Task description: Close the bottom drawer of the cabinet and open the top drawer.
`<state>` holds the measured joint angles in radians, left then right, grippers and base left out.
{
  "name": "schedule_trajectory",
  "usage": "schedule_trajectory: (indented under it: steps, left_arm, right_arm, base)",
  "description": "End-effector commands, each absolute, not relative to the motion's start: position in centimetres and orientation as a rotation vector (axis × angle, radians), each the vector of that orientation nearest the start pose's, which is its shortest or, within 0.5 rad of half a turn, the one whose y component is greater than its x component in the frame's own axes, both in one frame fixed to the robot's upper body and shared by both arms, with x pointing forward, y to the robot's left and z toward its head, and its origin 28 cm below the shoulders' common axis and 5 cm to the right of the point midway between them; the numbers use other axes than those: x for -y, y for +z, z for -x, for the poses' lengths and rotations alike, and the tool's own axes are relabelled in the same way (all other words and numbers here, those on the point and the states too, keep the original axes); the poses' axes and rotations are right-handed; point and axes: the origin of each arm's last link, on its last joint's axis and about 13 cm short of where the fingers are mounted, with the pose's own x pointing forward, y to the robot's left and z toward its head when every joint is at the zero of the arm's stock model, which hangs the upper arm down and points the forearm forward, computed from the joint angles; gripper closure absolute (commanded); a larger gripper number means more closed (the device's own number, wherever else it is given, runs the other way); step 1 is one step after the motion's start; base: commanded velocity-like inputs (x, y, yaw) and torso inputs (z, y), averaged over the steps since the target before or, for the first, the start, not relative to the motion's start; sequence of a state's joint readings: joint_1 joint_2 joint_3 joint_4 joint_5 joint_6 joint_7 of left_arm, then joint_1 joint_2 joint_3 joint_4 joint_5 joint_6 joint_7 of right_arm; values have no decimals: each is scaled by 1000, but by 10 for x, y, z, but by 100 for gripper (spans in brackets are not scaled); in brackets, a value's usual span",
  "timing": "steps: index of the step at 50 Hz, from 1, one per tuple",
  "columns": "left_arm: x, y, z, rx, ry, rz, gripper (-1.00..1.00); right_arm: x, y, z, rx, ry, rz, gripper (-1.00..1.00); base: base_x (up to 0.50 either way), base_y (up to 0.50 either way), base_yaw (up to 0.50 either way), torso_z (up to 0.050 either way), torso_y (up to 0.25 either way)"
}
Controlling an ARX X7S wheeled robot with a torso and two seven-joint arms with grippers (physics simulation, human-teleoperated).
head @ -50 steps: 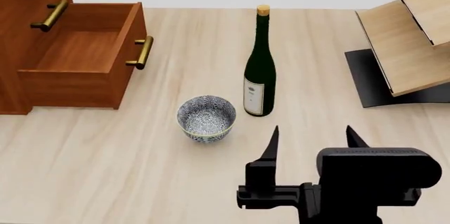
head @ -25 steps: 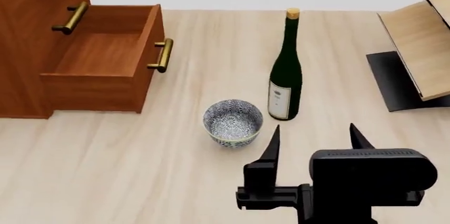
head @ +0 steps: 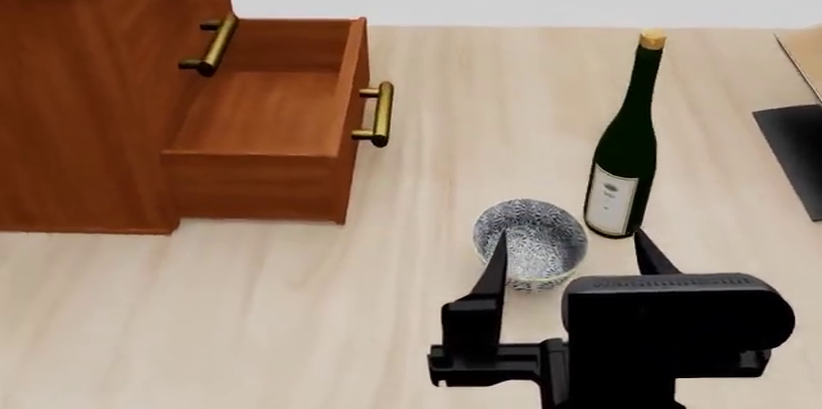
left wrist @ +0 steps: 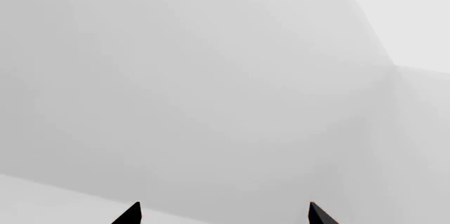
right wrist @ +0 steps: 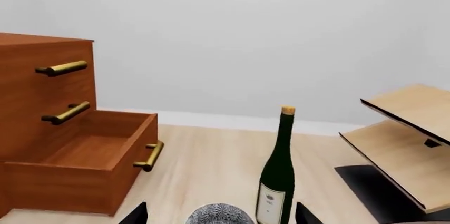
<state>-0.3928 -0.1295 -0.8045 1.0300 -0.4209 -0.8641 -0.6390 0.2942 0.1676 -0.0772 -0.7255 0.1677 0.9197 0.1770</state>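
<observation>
My head view shows the bottom drawer (head: 276, 130) pulled out of the cabinet (head: 77, 91), my right gripper (head: 572, 260) spread. My right wrist also shows the rack (right wrist: 408, 139). My left gripper (left wrist: 223, 214), spread, sees blank wall.

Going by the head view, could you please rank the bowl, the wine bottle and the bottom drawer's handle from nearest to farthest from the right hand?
1. Bowl: just beyond the right hand.
2. Wine bottle: ahead, to the right.
3. Bottom drawer's handle: far left, on the open drawer.

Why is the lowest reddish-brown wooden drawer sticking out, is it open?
Yes, open. The bottom drawer juts from the big reddish-brown wooden cabinet, showing its bare inside; nothing is visible in it.
</observation>
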Motion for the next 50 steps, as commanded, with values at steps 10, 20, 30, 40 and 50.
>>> schedule_trajectory:
  steps: [10, 20, 30, 40, 50]
  left_arm:
    - [-310, 220, -155, 619, 1031, 322, -100]
    - [-309, 227, -156, 623, 1026, 316, -100]
    - [-309, 228, -156, 625, 1016, 309, -100]
    - [-309, 227, -157, 623, 1015, 308, -100]
    - [-308, 228, -157, 623, 1012, 305, -100]
  right_arm:
    - [102, 157, -220, 84, 11, 74, -100]
    - [103, 157, -220, 81, 14, 71, -100]
    - [103, 157, -220, 81, 9, 68, -100]
    - [104, 158, -220, 85, 2, 64, -100]
    - [104, 158, -220, 88, -3, 67, -100]
  base:
    - [158, 337, 0, 0, 0]
    - [188, 323, 0, 0, 0]
    - [202, 216, 0, 0, 0]
    - [200, 193, 0, 0, 0]
    - [203, 196, 0, 0, 0]
